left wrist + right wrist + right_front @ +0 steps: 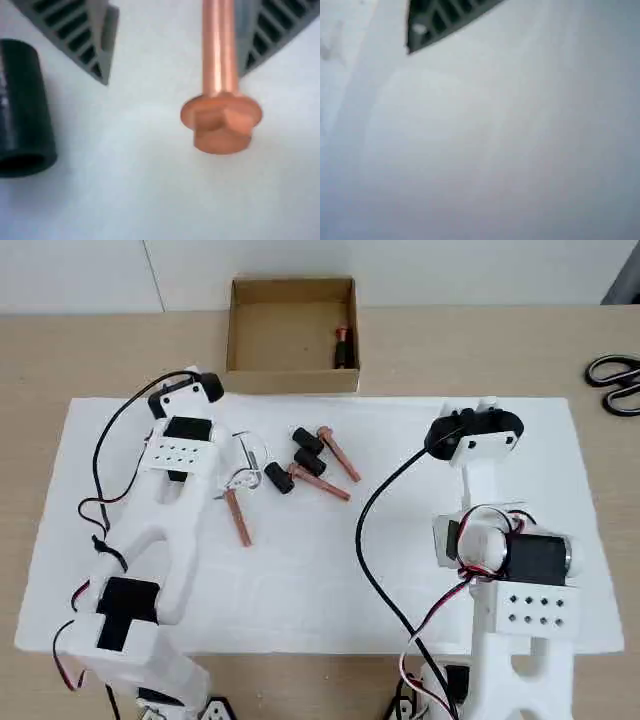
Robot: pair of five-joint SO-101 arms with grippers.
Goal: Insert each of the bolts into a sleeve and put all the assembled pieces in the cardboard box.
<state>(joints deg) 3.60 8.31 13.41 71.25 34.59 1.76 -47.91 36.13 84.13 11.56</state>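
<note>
Centre left in the high view, the left hand stands spread over a copper bolt on the white mat, pinching nothing. Just right of it, three black sleeves and two more bolts lie loose. One assembled piece sits in the cardboard box, upper centre, so three pairings appear left. At right, whether the right hand is spread or pressed together cannot be told.

A brown cardboard box, open-topped, sits at upper centre, with one assembled piece lying against its right wall. Mid-frame, three black sleeves cluster beside two slanted copper bolts. A third bolt lies lower left of them.
</note>
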